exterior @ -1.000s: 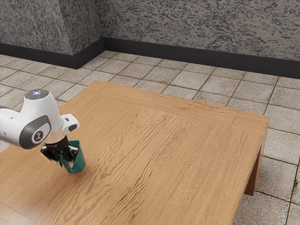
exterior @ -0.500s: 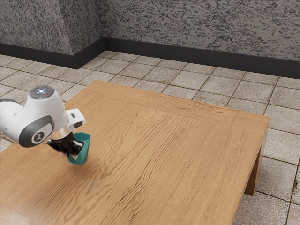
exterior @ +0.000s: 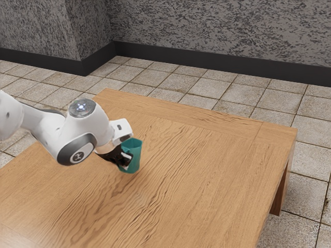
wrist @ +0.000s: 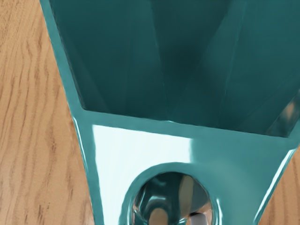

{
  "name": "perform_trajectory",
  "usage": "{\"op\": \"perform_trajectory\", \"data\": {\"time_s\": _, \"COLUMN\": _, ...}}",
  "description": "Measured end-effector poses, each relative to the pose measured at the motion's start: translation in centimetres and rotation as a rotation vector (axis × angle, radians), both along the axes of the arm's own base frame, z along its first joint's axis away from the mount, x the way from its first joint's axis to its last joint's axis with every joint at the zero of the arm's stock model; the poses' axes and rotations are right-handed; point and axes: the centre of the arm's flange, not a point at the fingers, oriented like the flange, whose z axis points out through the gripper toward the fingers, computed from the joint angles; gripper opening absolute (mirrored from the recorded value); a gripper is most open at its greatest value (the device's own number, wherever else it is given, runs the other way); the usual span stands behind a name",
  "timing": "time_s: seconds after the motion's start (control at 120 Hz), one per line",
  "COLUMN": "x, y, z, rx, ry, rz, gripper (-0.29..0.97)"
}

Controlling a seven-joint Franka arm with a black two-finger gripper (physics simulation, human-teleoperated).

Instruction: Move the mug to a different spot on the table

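One arm, one mug: a white Franka arm (exterior: pixel 77 139) reaches in from the exterior view's left over a bare oak-coloured worktop (exterior: pixel 207 170), carrying a teal mug (exterior: pixel 132 154).
Change in the last second: the arm has swept toward the exterior view's right. The mug has travelled with it from near the worktop's left edge to a spot further in.
Meaning for the task: the mug has already left its starting place, so the carry looks well under way. Judged from this, what remains is choosing a spot, setting the mug down upright and letting go.
Fingers: the black fingers (exterior: pixel 121 157) are closed on the mug, pinching it on the side facing the arm.
Mug position: left-centre of the worktop, well apart from every edge. It tilts slightly, and seems to ride just above the wood, though contact cannot be ruled out.
Mug appearance: glossy teal (wrist: pixel 140 154) with flat, faceted walls and a dark, empty interior. In the wrist view the handle (wrist: pixel 117 206) is a broad slab pierced by a round hole, with bright highlights on it.
Surroundings: grey tiled floor (exterior: pixel 232 88) and a rough, speckled wall (exterior: pixel 207 26) lie beyond the worktop.
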Motion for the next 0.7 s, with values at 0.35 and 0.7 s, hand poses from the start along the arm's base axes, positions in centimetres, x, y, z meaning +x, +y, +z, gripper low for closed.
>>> {"op": "perform_trajectory", "data": {"time_s": 0.35, "x": 1.9, "y": -1.1, "z": -1.9, "rx": -0.02, "ry": -0.032, "rz": -0.004, "gripper": -0.06}}
{"op": "perform_trajectory", "data": {"time_s": 0.7, "x": -0.3, "y": 0.8, "z": -2.0, "rx": -0.025, "ry": -0.015, "rz": 0.033, "gripper": -0.06}}
